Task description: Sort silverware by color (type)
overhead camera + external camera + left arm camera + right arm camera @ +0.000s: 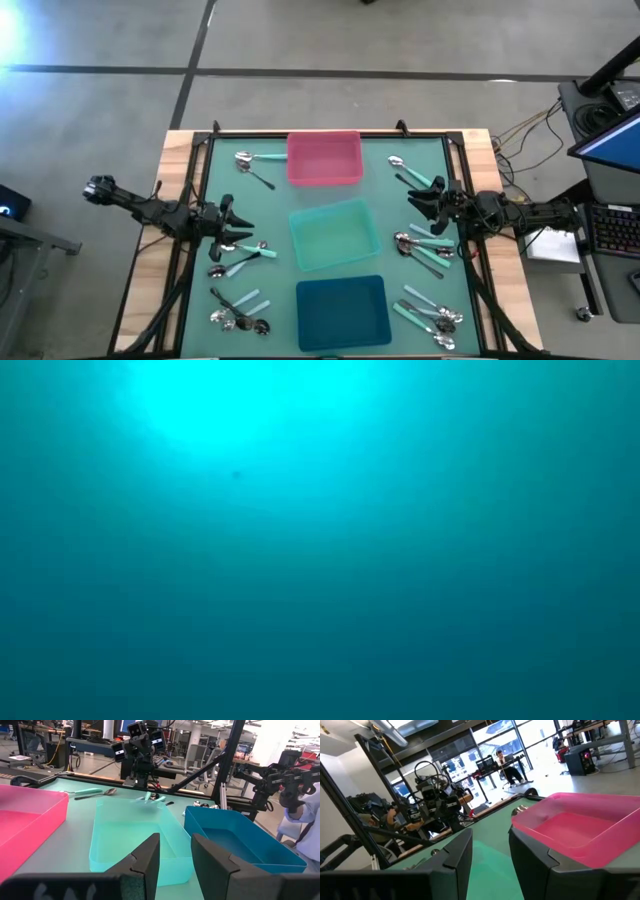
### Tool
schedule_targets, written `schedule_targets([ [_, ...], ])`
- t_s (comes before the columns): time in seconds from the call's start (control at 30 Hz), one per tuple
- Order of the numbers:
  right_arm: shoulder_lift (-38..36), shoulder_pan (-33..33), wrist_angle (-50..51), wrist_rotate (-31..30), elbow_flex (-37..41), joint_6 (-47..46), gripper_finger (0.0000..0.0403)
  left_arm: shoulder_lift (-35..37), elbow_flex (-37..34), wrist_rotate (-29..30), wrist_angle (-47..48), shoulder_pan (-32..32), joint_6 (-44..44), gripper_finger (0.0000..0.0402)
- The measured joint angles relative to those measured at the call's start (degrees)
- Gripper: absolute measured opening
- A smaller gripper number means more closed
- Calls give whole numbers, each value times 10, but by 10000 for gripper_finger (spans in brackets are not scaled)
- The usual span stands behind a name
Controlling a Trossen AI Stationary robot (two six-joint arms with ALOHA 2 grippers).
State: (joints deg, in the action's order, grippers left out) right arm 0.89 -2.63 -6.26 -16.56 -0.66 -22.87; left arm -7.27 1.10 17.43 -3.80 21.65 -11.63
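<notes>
The silverware lies in loose groups on the green mat. In the high view, spoons with teal, pale blue and dark handles lie left of the trays (243, 252), (240, 312), (252, 160) and right of them (412, 172), (425, 245), (432, 312). My left gripper (243, 224) (175, 855) is open and empty, just above the left spoons, pointing at the mint tray (130, 830). My right gripper (416, 200) (490, 852) is open and empty too, between two right-hand groups, facing the pink tray (580, 820). The low view shows only a teal blur.
Three trays stand in a row down the table's middle: pink (324, 158) far, mint (330, 234) in the middle, dark teal (342, 310) near. A black frame (190, 230) borders the mat. A person (305, 820) sits beyond the table, and desks with a keyboard (610, 230) are to the right.
</notes>
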Motion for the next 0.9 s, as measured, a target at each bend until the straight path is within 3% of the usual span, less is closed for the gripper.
schedule_targets([
  [0.37, 1, 0, 0, -11, 0, -8, 121, 0, 0, 0, 0, 0, 0, 96],
  [0.6, 38, 0, 0, -153, 0, -33, 121, 0, 0, 0, 0, 0, 0, 96],
  [0.9, 106, 0, 0, -262, 0, -77, 121, 0, 0, 0, 0, 0, 0, 96],
])
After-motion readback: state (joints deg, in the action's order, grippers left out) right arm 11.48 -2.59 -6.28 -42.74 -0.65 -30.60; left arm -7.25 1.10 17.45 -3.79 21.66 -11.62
